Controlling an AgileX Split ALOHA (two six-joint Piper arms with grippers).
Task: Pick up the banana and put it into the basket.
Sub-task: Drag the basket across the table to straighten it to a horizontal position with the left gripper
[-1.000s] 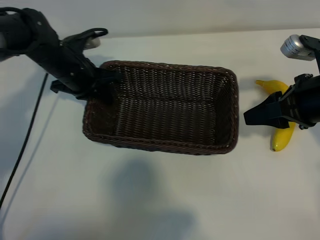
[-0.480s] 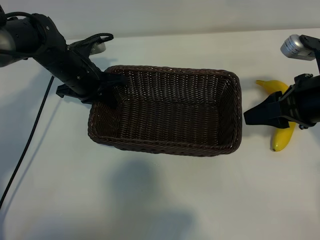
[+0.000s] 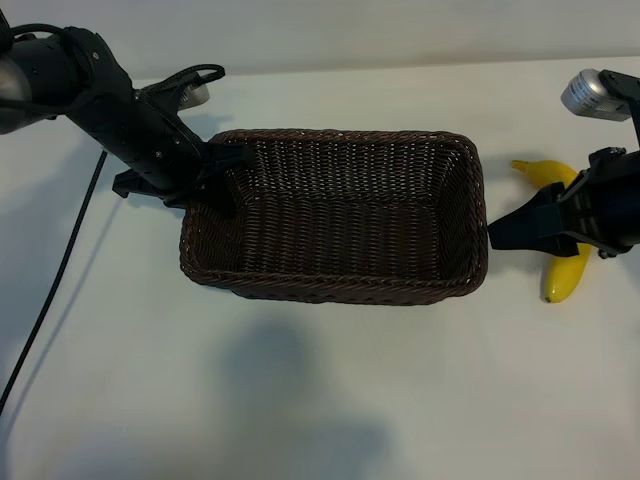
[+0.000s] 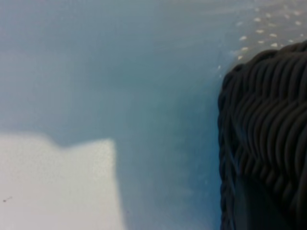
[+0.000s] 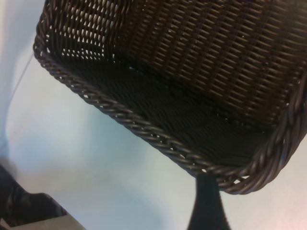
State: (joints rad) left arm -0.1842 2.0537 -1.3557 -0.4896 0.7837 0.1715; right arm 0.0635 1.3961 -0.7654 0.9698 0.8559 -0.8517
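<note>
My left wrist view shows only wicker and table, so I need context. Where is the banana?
Observer: The banana lies on the table right of the basket, outside it.
Operator: Where is the right gripper?
Observer: The right gripper is open and empty, its tips between banana and basket.
Operator: What is my left gripper doing?
Observer: The left gripper is clamped on the basket's left rim, near the far corner.
</note>
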